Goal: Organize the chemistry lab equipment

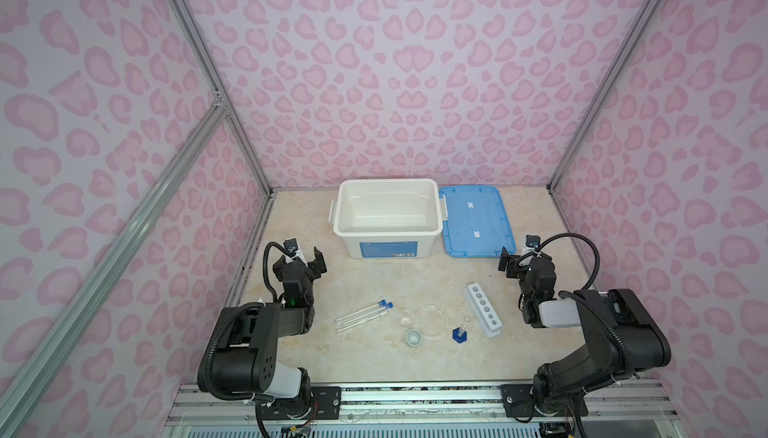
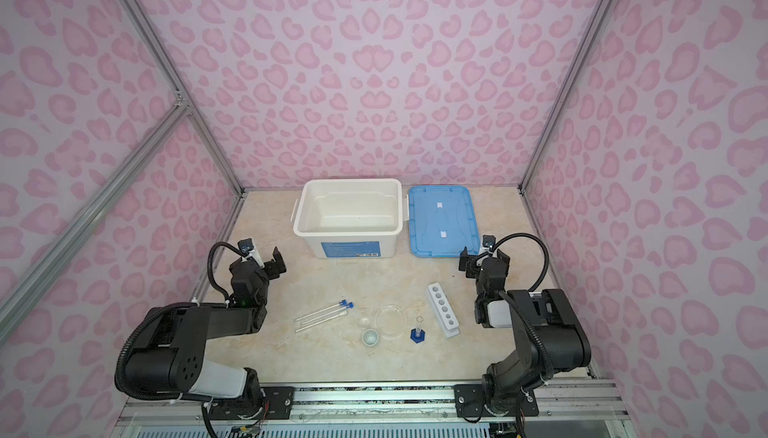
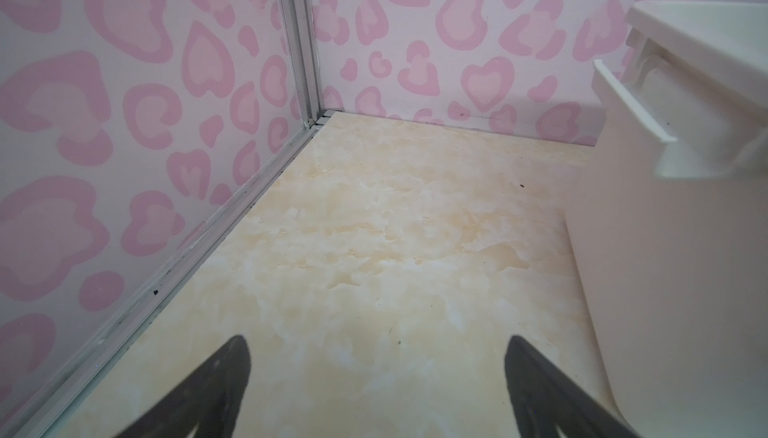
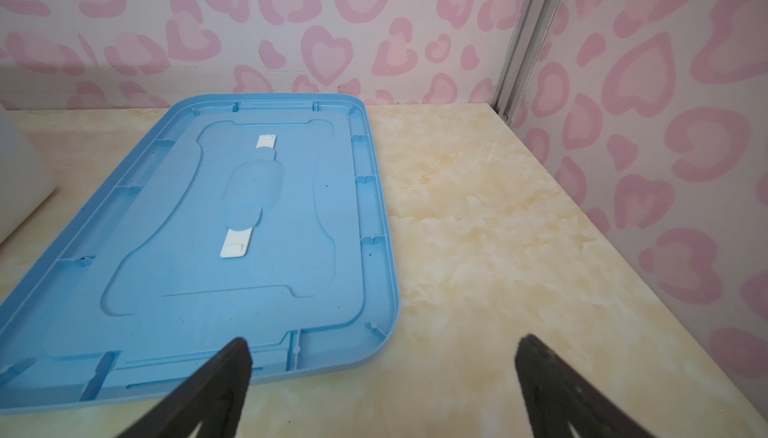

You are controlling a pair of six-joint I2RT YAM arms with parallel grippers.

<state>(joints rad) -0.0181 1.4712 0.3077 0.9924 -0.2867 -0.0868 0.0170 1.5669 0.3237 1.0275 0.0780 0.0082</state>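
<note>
Left pincer [image 3: 376, 340] wide, empty, above table [image 3: 374, 228] near left edge, beside white bin [image 1: 388, 215]. Right pincer [image 4: 382, 340] wide, empty, over front corner of blue lid [image 4: 249, 228]. Bin at back edge, lid flat just right of it. Test tubes [image 1: 363, 314], cup [image 1: 414, 337], dish [image 1: 432, 320], cylinder [image 1: 460, 332], rack [image 1: 482, 310] in row toward front edge, well apart from both pincers.

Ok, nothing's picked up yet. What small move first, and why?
Probably bring the left gripper over the test tubes: they lie loose on the table nearest that arm, the rack's six holes are empty, and its fingers are open with nothing between them.
</note>
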